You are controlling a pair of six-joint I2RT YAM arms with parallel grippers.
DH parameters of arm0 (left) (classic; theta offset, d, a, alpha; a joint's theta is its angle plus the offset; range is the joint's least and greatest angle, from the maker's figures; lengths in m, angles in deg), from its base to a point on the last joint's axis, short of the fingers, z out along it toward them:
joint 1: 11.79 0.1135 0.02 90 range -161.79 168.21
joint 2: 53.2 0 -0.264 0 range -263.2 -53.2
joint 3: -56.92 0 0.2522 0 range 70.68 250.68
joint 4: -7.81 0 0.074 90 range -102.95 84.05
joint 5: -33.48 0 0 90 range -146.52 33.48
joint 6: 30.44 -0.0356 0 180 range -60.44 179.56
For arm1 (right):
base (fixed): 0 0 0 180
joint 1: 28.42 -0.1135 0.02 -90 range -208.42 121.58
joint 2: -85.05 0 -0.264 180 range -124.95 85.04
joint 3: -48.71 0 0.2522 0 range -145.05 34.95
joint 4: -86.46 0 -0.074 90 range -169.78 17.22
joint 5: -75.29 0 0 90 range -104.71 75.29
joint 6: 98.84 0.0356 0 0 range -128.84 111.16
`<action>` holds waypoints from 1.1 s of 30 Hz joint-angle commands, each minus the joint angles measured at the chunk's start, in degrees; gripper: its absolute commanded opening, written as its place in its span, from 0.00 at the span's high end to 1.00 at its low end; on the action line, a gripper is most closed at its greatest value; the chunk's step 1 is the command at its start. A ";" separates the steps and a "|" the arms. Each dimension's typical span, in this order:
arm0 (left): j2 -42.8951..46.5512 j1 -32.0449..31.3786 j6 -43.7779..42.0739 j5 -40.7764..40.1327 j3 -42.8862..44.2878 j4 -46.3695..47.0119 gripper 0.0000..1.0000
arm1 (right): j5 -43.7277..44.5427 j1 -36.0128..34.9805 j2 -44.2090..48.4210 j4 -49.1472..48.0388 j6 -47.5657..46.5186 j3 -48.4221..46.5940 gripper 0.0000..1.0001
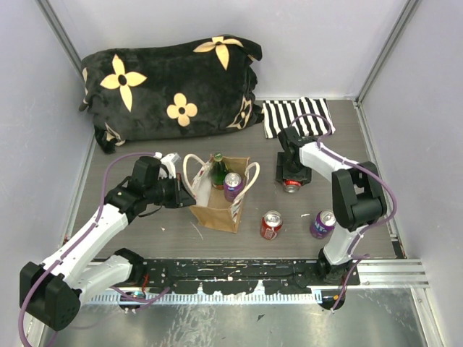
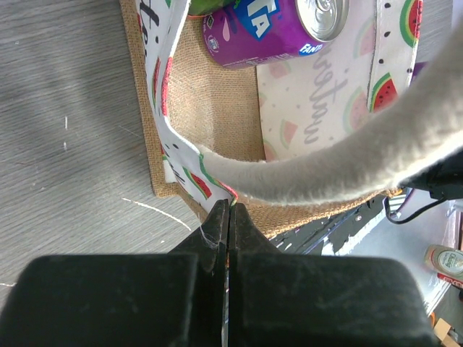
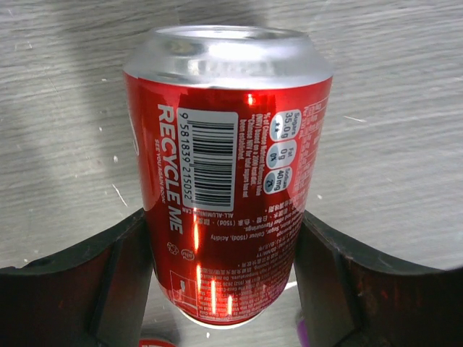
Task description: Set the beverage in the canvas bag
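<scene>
The canvas bag [image 1: 217, 210] stands upright at centre, tan with cream handles. A green bottle [image 1: 217, 168] and a purple can [image 1: 233, 185] are inside it. My left gripper [image 1: 184, 194] is shut on the bag's left rim; in the left wrist view its jaws [image 2: 229, 206] pinch the watermelon-print lining beside the burlap wall [image 2: 217, 108], under a cream handle [image 2: 347, 159]. The purple can shows there too [image 2: 275, 29]. My right gripper [image 1: 291, 179] is closed around a red can [image 1: 291, 186] lying on its side. In the right wrist view both fingers [image 3: 223, 217] touch the can's [image 3: 224, 144] lower sides.
A second red can [image 1: 271, 224] and a second purple can [image 1: 322, 223] stand near the front right. A black flowered cushion [image 1: 173, 87] lies at the back left, a striped cloth [image 1: 296, 116] at the back right. White walls enclose the table.
</scene>
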 commanded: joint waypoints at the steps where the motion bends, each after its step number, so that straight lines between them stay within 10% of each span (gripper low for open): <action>1: 0.11 0.25 -2.13 -2.62 -0.39 -3.12 1.00 | -3.36 0.69 -2.34 -7.58 0.49 -1.01 0.91; 9: 0.49 0.29 -2.21 -2.34 -0.30 -3.15 1.00 | -2.06 0.79 -5.56 -8.31 -0.76 -2.11 0.23; 33: -1.94 0.34 -2.21 -1.23 0.48 -0.87 1.00 | 11.16 -2.59 15.61 -45.59 -1.41 25.45 0.06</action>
